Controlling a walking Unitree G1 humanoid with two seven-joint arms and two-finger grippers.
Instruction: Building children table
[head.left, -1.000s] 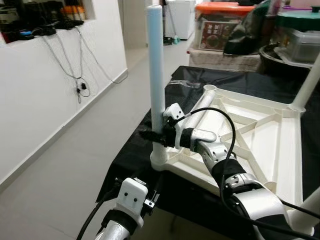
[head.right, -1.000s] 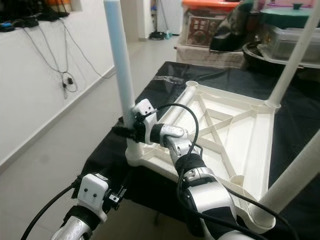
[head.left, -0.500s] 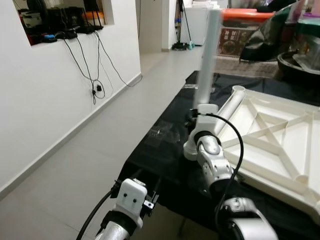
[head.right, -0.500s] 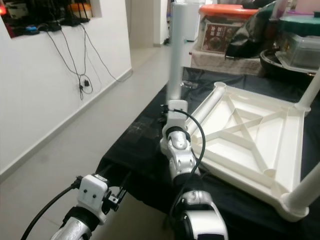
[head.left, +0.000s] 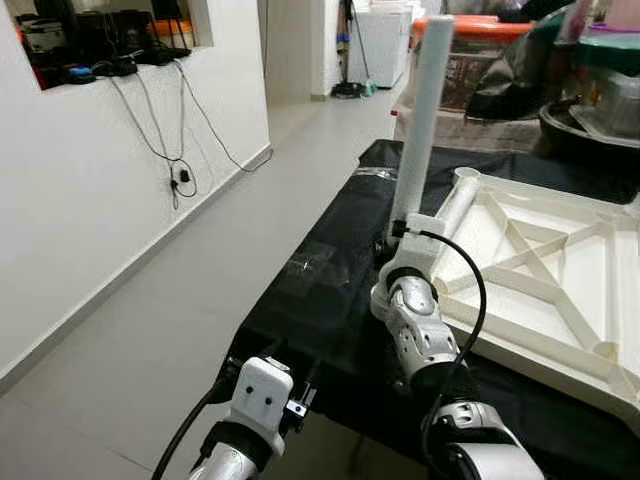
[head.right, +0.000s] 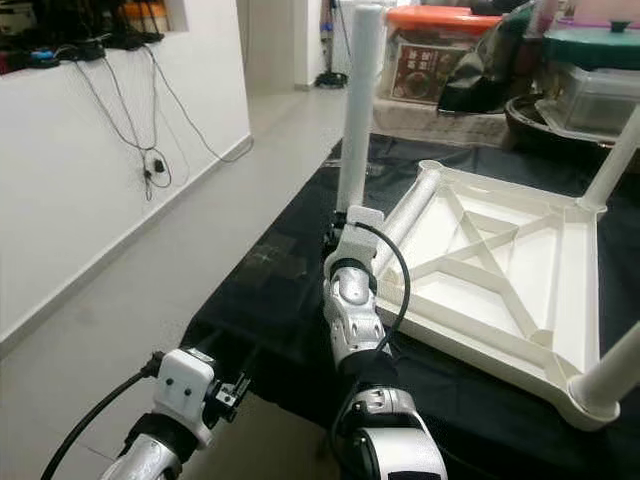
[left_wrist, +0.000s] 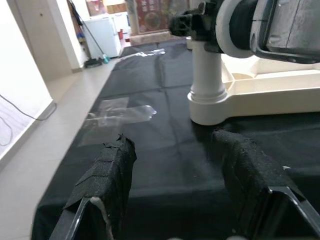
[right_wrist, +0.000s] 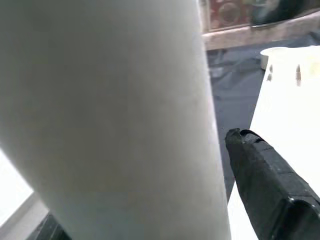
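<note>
A white children's table top (head.left: 540, 270) lies upside down on a black cloth (head.left: 330, 290). One white table leg (head.left: 420, 120) stands upright in the near left corner socket (left_wrist: 207, 102). My right gripper (head.left: 393, 232) is open around this leg low down, just above the socket. In the right wrist view the leg (right_wrist: 115, 115) is very close, with one black finger (right_wrist: 265, 190) beside it. A second leg (head.left: 455, 205) lies on the top's underside. Two more legs (head.right: 615, 160) stand at the right corners. My left gripper (left_wrist: 175, 150) hangs open, low in front of the cloth's edge.
Storage boxes with an orange lid (head.left: 455, 30) and a green lid (head.left: 610, 45) stand behind the table. A white wall with hanging cables (head.left: 180, 150) and grey floor (head.left: 150, 330) lie to the left. A piece of clear film (left_wrist: 117, 115) lies on the cloth.
The whole picture has shifted, so the camera moved. My right forearm now lines up straight below the upright leg instead of reaching in from the right. My right gripper's angle to the leg has changed.
</note>
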